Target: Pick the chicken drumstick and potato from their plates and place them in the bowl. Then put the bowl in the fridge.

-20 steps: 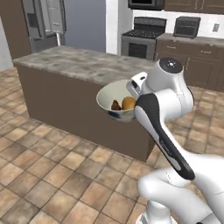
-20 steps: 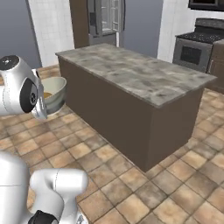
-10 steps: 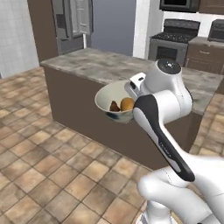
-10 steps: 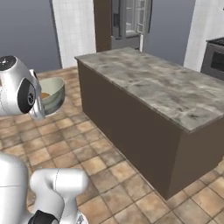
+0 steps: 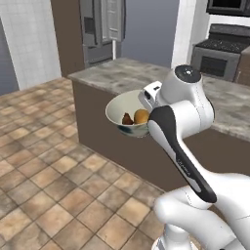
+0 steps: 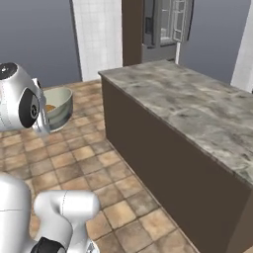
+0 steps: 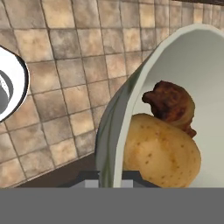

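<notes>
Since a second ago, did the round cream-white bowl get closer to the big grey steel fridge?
Yes. The round cream-white bowl rides with the driving robot; the grey steel fridge looms larger and nearer behind the stone-topped island counter.

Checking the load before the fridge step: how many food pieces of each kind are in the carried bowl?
Chicken drumstick: 1
Potato: 1
Total: 2, both inside the bowl.

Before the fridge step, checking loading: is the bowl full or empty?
Loaded: the bowl holds the potato and the chicken drumstick.
</notes>
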You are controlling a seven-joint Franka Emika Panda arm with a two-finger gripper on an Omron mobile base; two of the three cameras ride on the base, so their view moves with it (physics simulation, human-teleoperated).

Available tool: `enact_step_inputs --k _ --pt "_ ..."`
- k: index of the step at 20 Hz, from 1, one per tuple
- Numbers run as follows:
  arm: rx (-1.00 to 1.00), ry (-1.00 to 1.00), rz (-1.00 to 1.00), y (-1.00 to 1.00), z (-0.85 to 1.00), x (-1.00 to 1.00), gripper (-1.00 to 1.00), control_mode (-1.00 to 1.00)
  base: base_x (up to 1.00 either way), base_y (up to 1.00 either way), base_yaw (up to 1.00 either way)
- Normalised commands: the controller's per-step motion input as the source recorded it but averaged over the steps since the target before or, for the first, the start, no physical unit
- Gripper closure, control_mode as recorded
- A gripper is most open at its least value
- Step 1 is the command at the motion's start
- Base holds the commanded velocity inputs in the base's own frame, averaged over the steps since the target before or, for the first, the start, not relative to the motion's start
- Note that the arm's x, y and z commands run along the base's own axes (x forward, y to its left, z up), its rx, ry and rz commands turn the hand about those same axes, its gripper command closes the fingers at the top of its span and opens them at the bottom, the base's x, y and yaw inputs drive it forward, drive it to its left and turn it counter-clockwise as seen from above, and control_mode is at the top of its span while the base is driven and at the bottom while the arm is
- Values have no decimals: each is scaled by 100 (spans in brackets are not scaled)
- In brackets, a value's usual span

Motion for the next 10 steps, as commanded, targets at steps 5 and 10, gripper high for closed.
enact_step_inputs --k 5,10 --pt "0 0 0 0 0 0 100 100 94 31 12" --pt "0 0 0 0 0 0 100 100 94 32 10"
